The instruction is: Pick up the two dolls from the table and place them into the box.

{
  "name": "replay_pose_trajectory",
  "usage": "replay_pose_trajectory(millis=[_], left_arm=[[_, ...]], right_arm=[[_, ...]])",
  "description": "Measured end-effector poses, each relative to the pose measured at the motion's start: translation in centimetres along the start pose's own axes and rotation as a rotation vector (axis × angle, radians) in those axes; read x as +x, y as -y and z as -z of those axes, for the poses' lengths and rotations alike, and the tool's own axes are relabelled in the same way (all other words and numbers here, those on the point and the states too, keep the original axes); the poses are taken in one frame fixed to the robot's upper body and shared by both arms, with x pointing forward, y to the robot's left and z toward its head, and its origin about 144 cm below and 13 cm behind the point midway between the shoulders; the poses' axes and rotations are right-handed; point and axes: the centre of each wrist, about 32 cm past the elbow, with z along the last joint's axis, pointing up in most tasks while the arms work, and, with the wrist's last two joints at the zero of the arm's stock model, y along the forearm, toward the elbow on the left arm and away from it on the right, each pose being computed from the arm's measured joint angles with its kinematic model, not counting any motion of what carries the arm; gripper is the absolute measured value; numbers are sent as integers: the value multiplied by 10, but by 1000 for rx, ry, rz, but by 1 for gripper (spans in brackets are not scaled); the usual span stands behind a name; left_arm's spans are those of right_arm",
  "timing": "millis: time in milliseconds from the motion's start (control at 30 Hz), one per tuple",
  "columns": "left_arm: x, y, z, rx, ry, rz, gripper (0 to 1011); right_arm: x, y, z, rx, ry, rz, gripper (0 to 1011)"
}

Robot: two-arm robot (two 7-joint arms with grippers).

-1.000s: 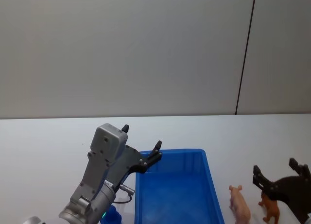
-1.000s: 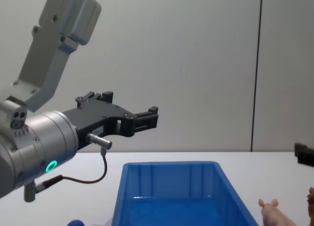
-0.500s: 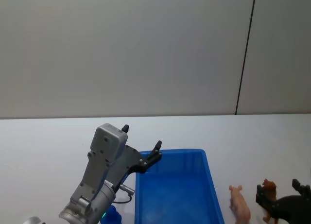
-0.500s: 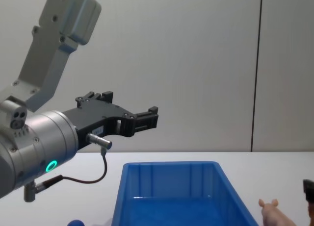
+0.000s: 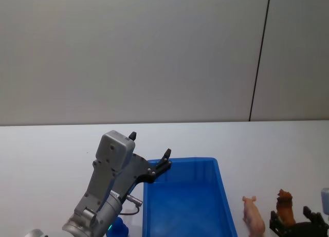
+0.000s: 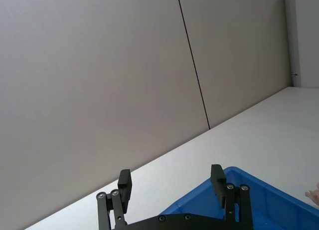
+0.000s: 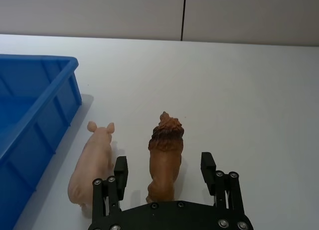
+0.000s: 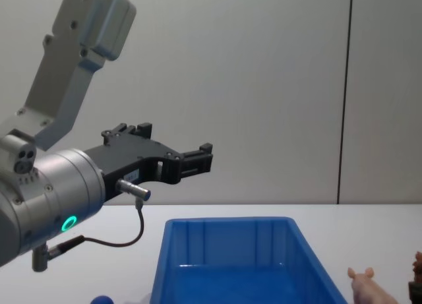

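The right gripper [image 7: 164,162] sat low, fingers [image 7: 121,166] parted around the brown furry upright doll [image 7: 167,135] on the plain white table [image 7: 239,90] near the bright blue plastic box [image 5: 190,159] — seemingly ready to clench — while the left gripper [image 6: 170,174] hovered unclenched above the box's left edge.

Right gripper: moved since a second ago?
Yes. Against the pink pig in the head view, the right gripper has dropped lower, now straddling the brown lion.
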Motion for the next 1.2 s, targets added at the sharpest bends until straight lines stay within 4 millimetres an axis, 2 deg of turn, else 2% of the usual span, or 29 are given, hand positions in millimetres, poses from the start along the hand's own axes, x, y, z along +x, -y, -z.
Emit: replay_pose_trajectory(millis=[133,167,200,333,400,433,467,500,567,600,667,733,1200], left_arm=[[0,0,0,0,0,0,1001],[0,0,0,0,0,0,1001],[0,0,0,0,0,0,1001],[0,0,0,0,0,0,1001],[0,0,0,0,0,0,1002],[0,0,0,0,0,0,1002],[0,0,0,0,0,0,1001],[0,0,0,0,0,0,1001],[0,0,0,0,0,0,1001],[0,0,0,0,0,0,1001],[0,0,0,0,0,0,1001],[0,0,0,0,0,0,1001],[0,0,0,0,0,0,1001]], right_arm=[[-1,-2,3,-17,-7,-2,836],[-1,-2,5,-23,-10,-2,782],[-1,-3,5,-25,-11,-2,782],[-2,-4,7,-35,-16,-2,629],[-2,-4,7,-37,-19,-2,590],[-2,-4,8,-39,-20,-2,533],[-2,-4,8,-39,-21,-2,533],[-2,-4,8,-39,-23,-1,473],[-3,-4,8,-40,-24,0,415],[-3,-4,7,-40,-25,1,415],[-3,-4,7,-38,-27,3,331],[-3,-4,6,-33,-28,4,299],[-4,-2,-16,84,-9,-17,297]])
